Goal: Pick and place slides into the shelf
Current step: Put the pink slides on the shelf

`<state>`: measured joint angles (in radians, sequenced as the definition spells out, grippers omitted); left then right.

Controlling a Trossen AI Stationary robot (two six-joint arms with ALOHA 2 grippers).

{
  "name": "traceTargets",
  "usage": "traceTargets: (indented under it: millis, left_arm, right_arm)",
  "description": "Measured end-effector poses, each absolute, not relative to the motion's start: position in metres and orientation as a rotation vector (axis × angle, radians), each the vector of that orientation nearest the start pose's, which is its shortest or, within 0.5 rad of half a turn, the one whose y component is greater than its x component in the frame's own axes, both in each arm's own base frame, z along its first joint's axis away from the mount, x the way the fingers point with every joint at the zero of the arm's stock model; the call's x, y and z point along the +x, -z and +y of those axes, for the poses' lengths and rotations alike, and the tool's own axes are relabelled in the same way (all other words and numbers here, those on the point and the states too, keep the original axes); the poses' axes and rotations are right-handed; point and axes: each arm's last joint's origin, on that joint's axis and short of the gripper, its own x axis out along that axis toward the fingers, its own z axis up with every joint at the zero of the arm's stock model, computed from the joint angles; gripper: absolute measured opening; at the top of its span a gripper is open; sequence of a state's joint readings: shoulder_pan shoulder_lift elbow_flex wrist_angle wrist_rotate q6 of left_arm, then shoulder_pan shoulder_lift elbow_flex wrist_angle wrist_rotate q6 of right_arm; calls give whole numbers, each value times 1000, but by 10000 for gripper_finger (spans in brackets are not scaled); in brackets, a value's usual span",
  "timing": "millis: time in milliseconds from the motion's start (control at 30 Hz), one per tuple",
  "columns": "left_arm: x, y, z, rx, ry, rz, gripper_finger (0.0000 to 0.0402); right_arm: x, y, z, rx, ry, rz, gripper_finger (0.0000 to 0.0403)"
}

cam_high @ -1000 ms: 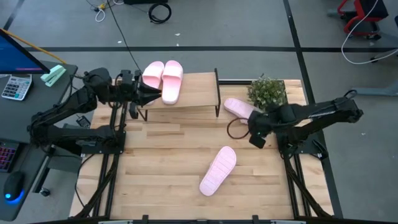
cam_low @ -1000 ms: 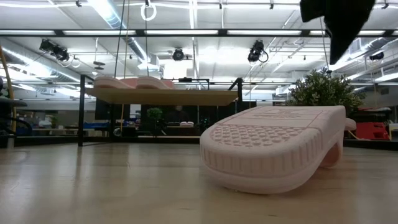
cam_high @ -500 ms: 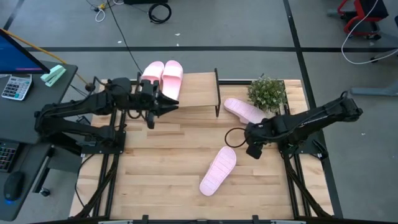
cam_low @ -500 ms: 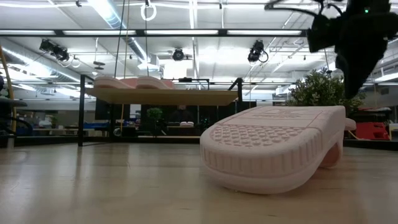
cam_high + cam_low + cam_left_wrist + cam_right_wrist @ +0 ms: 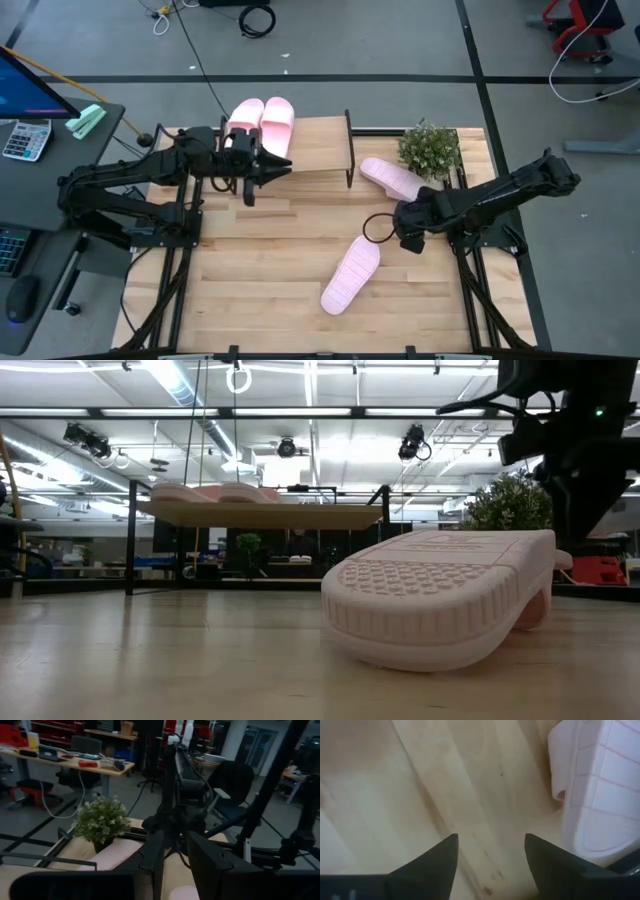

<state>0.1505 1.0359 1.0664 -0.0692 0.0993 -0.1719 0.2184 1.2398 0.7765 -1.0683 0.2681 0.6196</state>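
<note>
Two pink slides (image 5: 262,128) lie side by side on the left end of the shelf (image 5: 320,150), a wood plank on a black frame at the table's far edge. A third slide (image 5: 351,275) lies sole up on the table's middle. A fourth (image 5: 392,177) rests beside the plant. My left gripper (image 5: 283,166) points level toward the table's right at the shelf's near edge, with a narrow empty gap between its fingers (image 5: 175,865). My right gripper (image 5: 405,238) points down, open (image 5: 490,855), over bare wood just right of the overturned slide (image 5: 600,785).
A small potted plant (image 5: 430,148) stands at the far right, next to the shelf's right post. A black cable loop (image 5: 377,227) hangs by my right gripper. A desk with a calculator (image 5: 25,140) sits left of the table. Bare wood (image 5: 250,260) spans the near left.
My left gripper has drawn away from the two slides on the shelf, going toward the table's right along the shelf's near edge. My right gripper has come down toward the table beside the overturned slide. No slide has moved.
</note>
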Motion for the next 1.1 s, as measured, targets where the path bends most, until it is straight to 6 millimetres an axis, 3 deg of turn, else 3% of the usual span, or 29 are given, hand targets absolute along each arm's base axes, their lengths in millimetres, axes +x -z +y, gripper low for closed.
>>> traceTargets:
  millis: [300,767,1100]
  left_arm:
    - [223,-394,34,-140,-120,31,97]
    - [222,-394,36,-116,-132,33,101]
    - [222,-394,36,-115,-132,34,99]
  right_arm:
    - [178,-201,27,-15,596,1391,266]
    - [180,-195,18,124,601,1403,282]
    - [175,-190,11,57,680,1407,293]
